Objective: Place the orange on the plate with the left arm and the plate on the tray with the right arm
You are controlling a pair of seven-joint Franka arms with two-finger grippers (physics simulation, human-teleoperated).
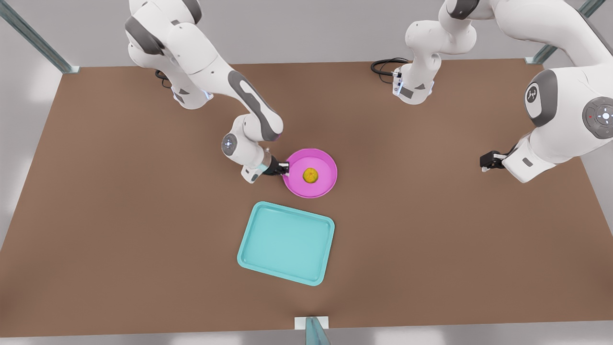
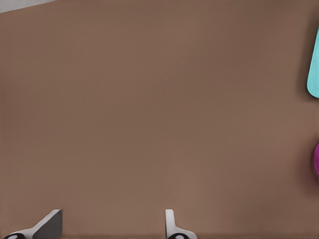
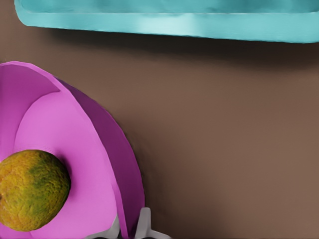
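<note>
Pink plate point(image 1: 322, 187) with the orange point(image 1: 310, 175) at its centre; the right gripper point(image 1: 284, 168) pinches its nine-o'clock rim between narrow fingers point(image 3: 143, 225). Teal tray point(image 1: 286, 242) lies apart at six o'clock. The left gripper point(image 1: 484, 164) waits at three o'clock, fingers point(image 2: 170, 224) wide above bare brown surface point(image 1: 431, 230).

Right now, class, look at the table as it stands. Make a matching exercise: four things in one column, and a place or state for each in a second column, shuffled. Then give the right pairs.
Things:
1. orange
2. plate
3. tray
4. left gripper

Places or states:
A. gripped at its rim by the right gripper
B. lies on the plate
C. open, waiting over the table, far from the other things
D. holds nothing, lies beside the plate

Pairs: 1-B, 2-A, 3-D, 4-C
</note>
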